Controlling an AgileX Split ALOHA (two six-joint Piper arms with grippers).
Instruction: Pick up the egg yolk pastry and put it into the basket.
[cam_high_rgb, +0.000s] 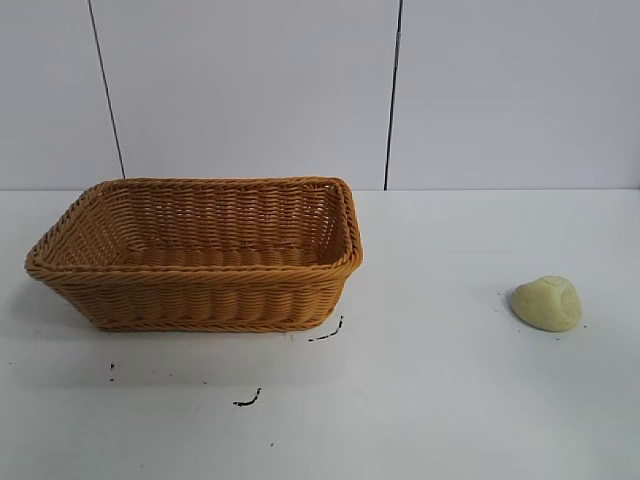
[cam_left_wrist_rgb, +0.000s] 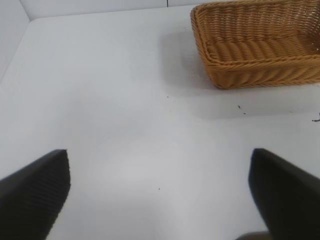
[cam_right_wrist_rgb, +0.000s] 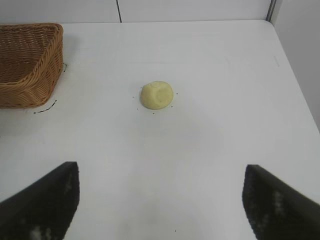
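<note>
The egg yolk pastry (cam_high_rgb: 547, 303), a small pale yellow dome, lies on the white table at the right; it also shows in the right wrist view (cam_right_wrist_rgb: 157, 95). The orange-brown wicker basket (cam_high_rgb: 200, 290) stands at the left, with nothing visible inside; the left wrist view (cam_left_wrist_rgb: 260, 70) and the right wrist view (cam_right_wrist_rgb: 27, 87) show parts of it. My right gripper (cam_right_wrist_rgb: 161, 200) is open and empty, some way short of the pastry. My left gripper (cam_left_wrist_rgb: 159, 192) is open and empty over bare table, away from the basket. Neither gripper shows in the exterior view.
Small black marks (cam_high_rgb: 248, 400) lie on the table in front of the basket. A white panelled wall (cam_high_rgb: 300, 90) stands behind the table. The table's edge meets a side wall in the right wrist view (cam_right_wrist_rgb: 292, 60).
</note>
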